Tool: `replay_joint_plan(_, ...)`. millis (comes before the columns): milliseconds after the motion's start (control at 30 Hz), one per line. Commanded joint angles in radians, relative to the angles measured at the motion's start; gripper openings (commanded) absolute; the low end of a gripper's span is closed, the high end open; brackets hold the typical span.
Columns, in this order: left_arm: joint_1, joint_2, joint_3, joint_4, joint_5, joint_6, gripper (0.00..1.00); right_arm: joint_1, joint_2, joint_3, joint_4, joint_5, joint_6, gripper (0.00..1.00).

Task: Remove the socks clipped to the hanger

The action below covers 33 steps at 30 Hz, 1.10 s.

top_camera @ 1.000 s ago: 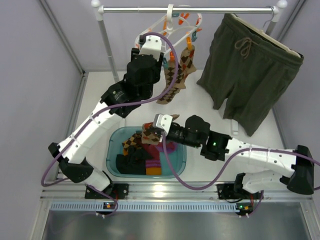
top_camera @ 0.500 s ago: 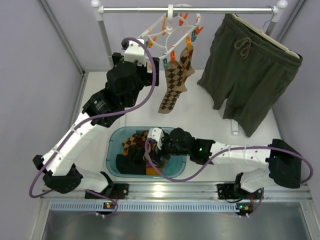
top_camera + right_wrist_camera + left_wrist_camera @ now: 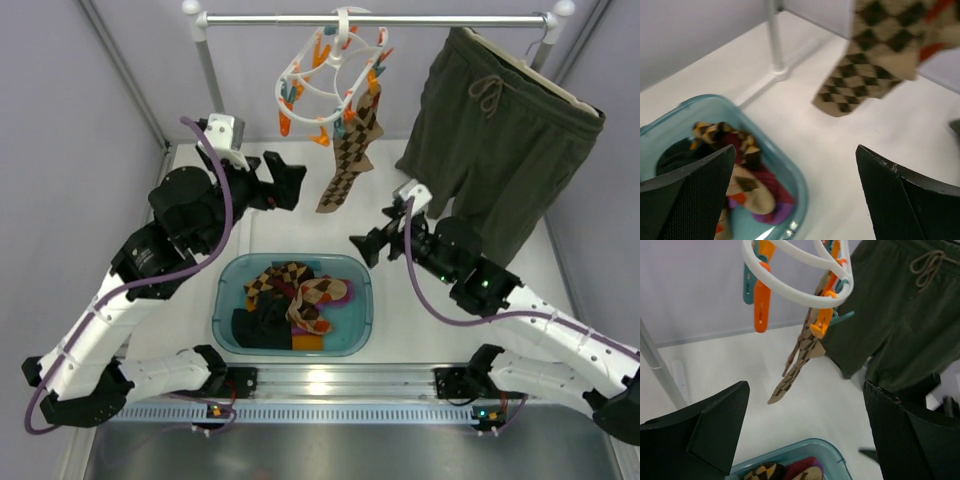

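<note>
Hanging toe-down by pegs from the hanger, the two clipped argyle socks run near-vertical just right of the left claw, seemingly nearer it than the right claw below, both claws spread apart and empty.

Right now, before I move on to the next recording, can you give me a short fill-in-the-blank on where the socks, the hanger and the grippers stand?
1. The left gripper and the right gripper both stand ____, holding nothing.
2. In the top view, the argyle socks clipped to the hanger hang to the ____ of the green shorts.
3. The black sock lies ____ the teal tub.

Missing words: open; left; in
</note>
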Motion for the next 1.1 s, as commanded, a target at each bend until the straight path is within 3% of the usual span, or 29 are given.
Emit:
replay_joint_plan(0, 0.001, -0.040, -0.095, 0.030, 0.161, -0.111, 0.98, -0.190, 0.026, 0.034, -0.063, -0.026, 0.076, 0.99)
replay_joint_plan(167, 0.001, -0.103, -0.200, 0.033, 0.331, -0.179, 0.98, -0.468, 0.184, 0.114, 0.085, -0.328, 0.069, 0.98)
replay_joint_plan(267, 0.001, -0.149, -0.266, 0.030, 0.385, -0.174, 0.98, -0.568, 0.308, 0.188, 0.165, -0.533, 0.050, 0.97)
replay_joint_plan(600, 0.001, -0.293, -0.387, 0.028, 0.493, -0.138, 0.98, -0.651, 0.756, 0.551, 0.277, -1.006, 0.082, 0.98)
replay_joint_plan(667, 0.001, -0.307, -0.390, 0.028, 0.473, -0.137, 0.98, -0.639, 0.793, 0.573, 0.338, -1.042, 0.144, 0.84)
replay_joint_plan(700, 0.001, -0.313, -0.389, 0.028, 0.465, -0.139, 0.98, -0.636, 0.807, 0.565, 0.407, -1.068, 0.189, 0.59)
replay_joint_plan(733, 0.001, -0.315, -0.381, 0.027, 0.464, -0.142, 0.98, -0.631, 0.807, 0.552, 0.442, -1.080, 0.213, 0.47)
replay_joint_plan(767, 0.001, -0.315, -0.376, 0.027, 0.464, -0.142, 0.98, -0.619, 0.798, 0.503, 0.496, -1.090, 0.236, 0.40)
replay_joint_plan(833, 0.001, -0.321, -0.357, 0.027, 0.462, -0.144, 0.98, -0.601, 0.764, 0.449, 0.609, -1.081, 0.277, 0.38)
replay_joint_plan(967, 0.001, -0.315, -0.312, 0.025, 0.438, -0.136, 0.98, -0.559, 0.704, 0.349, 0.670, -1.056, 0.305, 0.33)
replay_joint_plan(1000, 0.001, -0.310, -0.301, 0.025, 0.431, -0.134, 0.98, -0.551, 0.694, 0.332, 0.679, -1.041, 0.303, 0.13)
replay_joint_plan(1033, 0.001, -0.303, -0.278, 0.024, 0.433, -0.133, 0.98, -0.535, 0.681, 0.318, 0.681, -1.021, 0.297, 0.03)
replay_joint_plan(1067, 0.001, -0.298, -0.263, 0.025, 0.389, -0.127, 0.98, -0.525, 0.655, 0.294, 0.676, -0.978, 0.293, 0.00)
